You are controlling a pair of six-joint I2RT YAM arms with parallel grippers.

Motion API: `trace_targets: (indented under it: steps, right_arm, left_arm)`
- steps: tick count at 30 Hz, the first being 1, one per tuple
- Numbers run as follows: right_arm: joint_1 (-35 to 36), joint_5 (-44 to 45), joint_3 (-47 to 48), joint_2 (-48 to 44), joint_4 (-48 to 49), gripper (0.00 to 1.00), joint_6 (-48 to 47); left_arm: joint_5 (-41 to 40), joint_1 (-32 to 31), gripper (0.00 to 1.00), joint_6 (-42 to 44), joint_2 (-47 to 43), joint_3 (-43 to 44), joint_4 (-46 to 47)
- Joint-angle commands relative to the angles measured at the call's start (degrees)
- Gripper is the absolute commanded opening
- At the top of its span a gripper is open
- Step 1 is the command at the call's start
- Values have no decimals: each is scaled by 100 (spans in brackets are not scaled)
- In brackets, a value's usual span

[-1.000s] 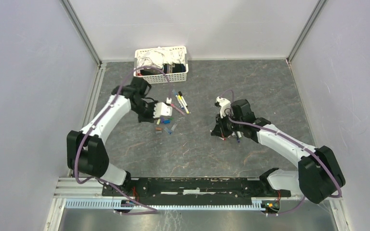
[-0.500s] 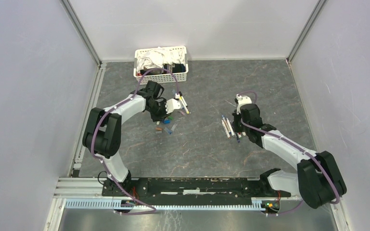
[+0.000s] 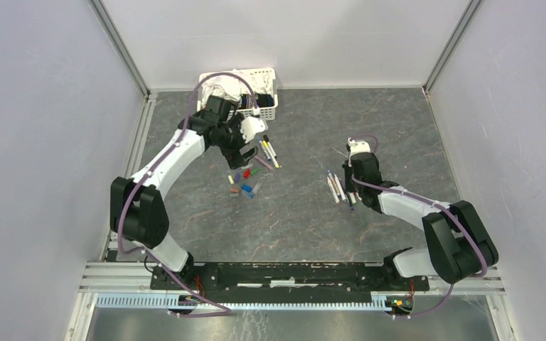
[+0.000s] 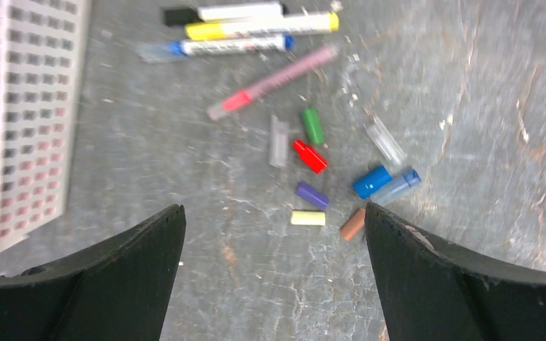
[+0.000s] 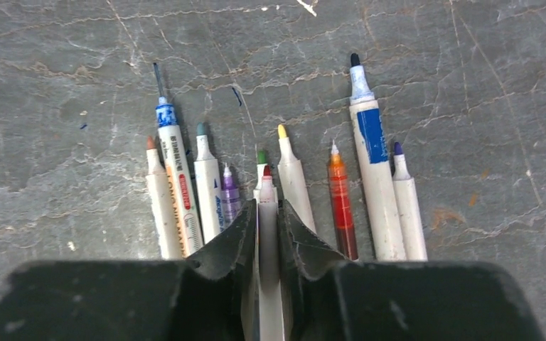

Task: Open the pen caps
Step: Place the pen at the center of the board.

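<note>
Loose pen caps lie in a cluster [image 3: 244, 181] on the grey table: green [image 4: 313, 125], red [image 4: 309, 155], purple [image 4: 313, 195], yellow [image 4: 308, 218], brown [image 4: 352, 224] and blue [image 4: 372, 181]. My left gripper [image 4: 274, 208] hangs wide open above them, holding nothing; from above it [image 3: 244, 145] is just behind the cluster. Capped pens [image 4: 259, 27] lie beyond. At the right, uncapped pens [image 5: 366, 177] lie in a row [image 3: 338, 188]. My right gripper [image 5: 267, 204] is low over that row, its jaws tight on both sides of a red-tipped white pen [image 5: 267, 186].
A white slotted basket [image 3: 274, 92] of cloths stands at the back, close behind the left gripper; its wall [image 4: 32, 128] fills the left of the left wrist view. A pink pen [image 4: 270, 84] lies between the capped pens and the caps.
My left gripper has opened wide and drawn back toward the basket. My right arm carried the pen rightward to the row and has stayed low there.
</note>
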Motion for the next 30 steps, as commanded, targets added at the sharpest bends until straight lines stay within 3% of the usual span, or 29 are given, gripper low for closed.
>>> trace_targets:
  steps: [1,5,11,17,24,30]
  right_arm:
    - [-40,208,24,110,418,25,-124]
    - [-57,115,14,80,433,34,-186]
    - [-45,30,208,-173,267,39,-134]
    - [106,-524,804,-159,226,44,-142]
    - [1110,-749,2701,1410,-125,46,-368]
    - [1333,-974,4453,3100,-471,33,-330]
  left_arm:
    - [-226,24,100,-962,-332,983,-711]
    - [-364,186,100,-1151,-793,1104,-678]
    - [-496,692,100,-1208,-1325,487,-45]
    - [-398,960,100,-1280,-1362,611,-233]
    - [-200,1000,100,-1479,-1525,373,-167]
    - [157,1006,100,-1386,-1646,129,-415]
